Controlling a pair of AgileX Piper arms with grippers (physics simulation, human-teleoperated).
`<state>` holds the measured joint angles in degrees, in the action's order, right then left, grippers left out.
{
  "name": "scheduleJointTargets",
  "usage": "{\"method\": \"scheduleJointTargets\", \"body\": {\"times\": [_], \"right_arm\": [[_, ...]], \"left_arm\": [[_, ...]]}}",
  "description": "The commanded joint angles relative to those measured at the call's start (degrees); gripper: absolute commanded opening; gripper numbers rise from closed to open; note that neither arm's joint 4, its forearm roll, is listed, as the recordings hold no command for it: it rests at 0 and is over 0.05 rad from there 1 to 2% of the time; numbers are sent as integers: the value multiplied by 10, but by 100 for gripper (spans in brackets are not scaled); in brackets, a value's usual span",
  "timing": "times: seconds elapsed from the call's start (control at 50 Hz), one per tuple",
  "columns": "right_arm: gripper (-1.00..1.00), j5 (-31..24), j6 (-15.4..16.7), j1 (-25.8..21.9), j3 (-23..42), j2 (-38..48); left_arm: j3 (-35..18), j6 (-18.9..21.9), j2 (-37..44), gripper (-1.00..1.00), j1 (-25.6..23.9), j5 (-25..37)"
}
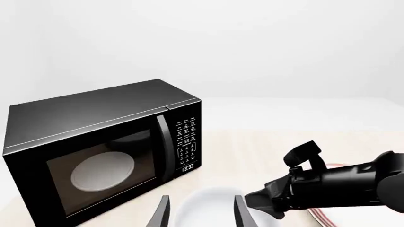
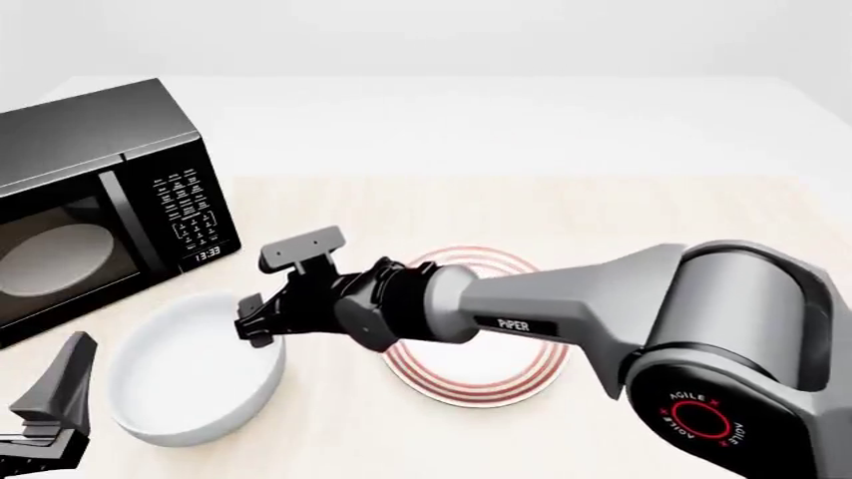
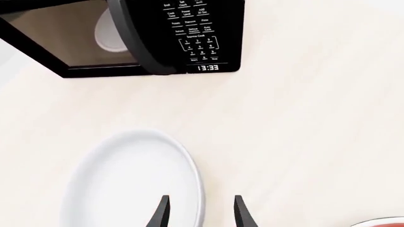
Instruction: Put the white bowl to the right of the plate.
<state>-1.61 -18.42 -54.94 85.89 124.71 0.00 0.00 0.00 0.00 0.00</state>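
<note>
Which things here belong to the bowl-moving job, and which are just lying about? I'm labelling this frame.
Belong to the job:
white bowl, left of the plate
plate, red-ringed
right gripper, fingers astride the bowl's rim

Just there:
microwave, door shut, turntable disc inside
left gripper, open above the bowl
table

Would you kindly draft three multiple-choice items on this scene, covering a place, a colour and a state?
1. In the front view, the white bowl lies where from the plate?
A left
B right
C on it

2. The plate's rings are
A blue
B red-orange
C green

3. The right gripper has its jaws
A shut on the plate
B open astride the bowl's rim
C inside the microwave

Answers: 1 A, the bowl sits nearer the microwave. 2 B, seen in the front view. 3 B, the right wrist view shows the rim between its fingers.
</note>
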Motion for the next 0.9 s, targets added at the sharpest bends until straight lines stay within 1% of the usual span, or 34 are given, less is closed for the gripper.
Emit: {"method": "scheduleJointTargets", "body": {"times": [0.02,0.26,0.42,0.72,0.9], "right_arm": [[100,7,-10,-4,3,15],[100,14,-20,-3,1,23],[100,13,-21,-5,8,34],[100,25,-37,-10,8,51],[100,27,-39,-12,9,58]], "left_arm": [[0,0,0,100,0,0],[0,0,0,100,0,0],[0,0,0,100,0,0],[0,0,0,100,0,0],[0,0,0,100,0,0]]}}
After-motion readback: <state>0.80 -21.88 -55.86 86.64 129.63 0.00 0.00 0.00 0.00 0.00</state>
